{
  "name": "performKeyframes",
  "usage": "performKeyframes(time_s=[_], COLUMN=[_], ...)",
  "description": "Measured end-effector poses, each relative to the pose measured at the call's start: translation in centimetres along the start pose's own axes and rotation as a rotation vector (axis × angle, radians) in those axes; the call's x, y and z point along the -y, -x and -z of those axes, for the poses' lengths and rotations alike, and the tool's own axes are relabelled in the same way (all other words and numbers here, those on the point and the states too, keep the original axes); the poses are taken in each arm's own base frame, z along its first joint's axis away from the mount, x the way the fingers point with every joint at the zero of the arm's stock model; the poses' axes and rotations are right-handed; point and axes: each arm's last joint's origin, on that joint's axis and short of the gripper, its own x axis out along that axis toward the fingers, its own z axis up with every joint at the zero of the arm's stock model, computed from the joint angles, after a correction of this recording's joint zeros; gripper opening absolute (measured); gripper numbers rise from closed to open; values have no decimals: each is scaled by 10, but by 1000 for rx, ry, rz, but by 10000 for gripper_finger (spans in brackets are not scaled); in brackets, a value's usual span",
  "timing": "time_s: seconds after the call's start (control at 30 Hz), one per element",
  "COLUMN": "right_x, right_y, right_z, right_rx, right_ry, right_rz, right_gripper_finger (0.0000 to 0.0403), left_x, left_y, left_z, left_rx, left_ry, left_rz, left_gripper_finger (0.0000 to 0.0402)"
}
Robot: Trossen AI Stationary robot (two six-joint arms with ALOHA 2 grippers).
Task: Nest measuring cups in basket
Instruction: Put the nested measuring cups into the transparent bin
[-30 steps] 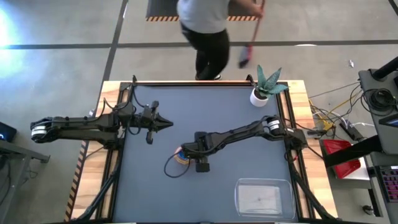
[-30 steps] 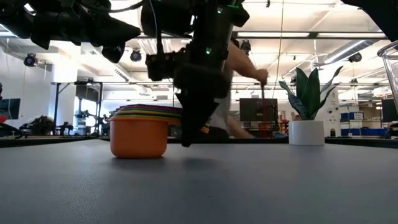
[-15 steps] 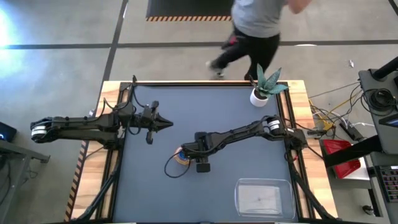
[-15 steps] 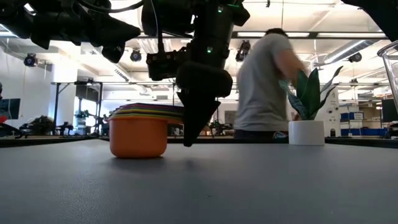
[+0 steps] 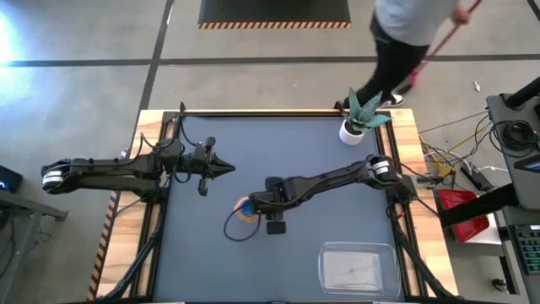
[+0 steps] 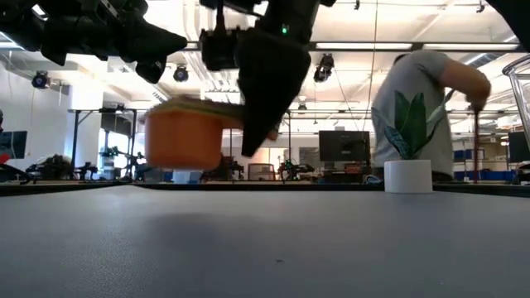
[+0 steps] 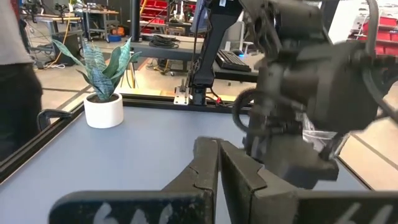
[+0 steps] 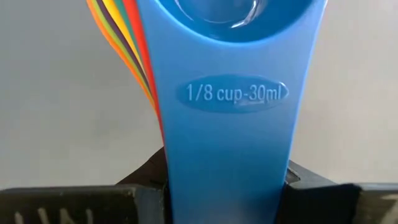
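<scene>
At the table's left, the left gripper (image 5: 226, 168) hangs clenched and empty. Mid-table, the right gripper (image 5: 251, 203) grasps the nested stack of coloured plastic measuring cups (image 6: 184, 139) by its handles, blue 1/8-cup handle (image 8: 230, 112) uppermost, lifted clear of the grey tabletop (image 5: 337, 219). The clear rectangular plastic basket (image 5: 358, 268) sits well apart, near the front right. A white-potted plant (image 5: 354, 127) stands at the far right corner; a person (image 5: 405, 42) passes behind it.

Robotics lab or workshop, concrete floor (image 5: 84, 84), ceiling spotlights (image 6: 180, 74), equipment racks (image 6: 91, 141), monitor (image 6: 344, 146), red bins (image 7: 158, 7)
</scene>
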Motion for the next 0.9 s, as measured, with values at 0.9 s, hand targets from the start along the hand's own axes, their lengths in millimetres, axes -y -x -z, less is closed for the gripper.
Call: performKeyframes(time_s=[0.9], right_x=[-22], right_y=[108], right_z=[44], right_rx=[181], right_ry=[89], right_rz=[-43], right_gripper_finger=[119], left_x=[2], left_y=[5], left_z=[-2], left_rx=[4], left_ry=[52], left_rz=[13], left_gripper_finger=[0])
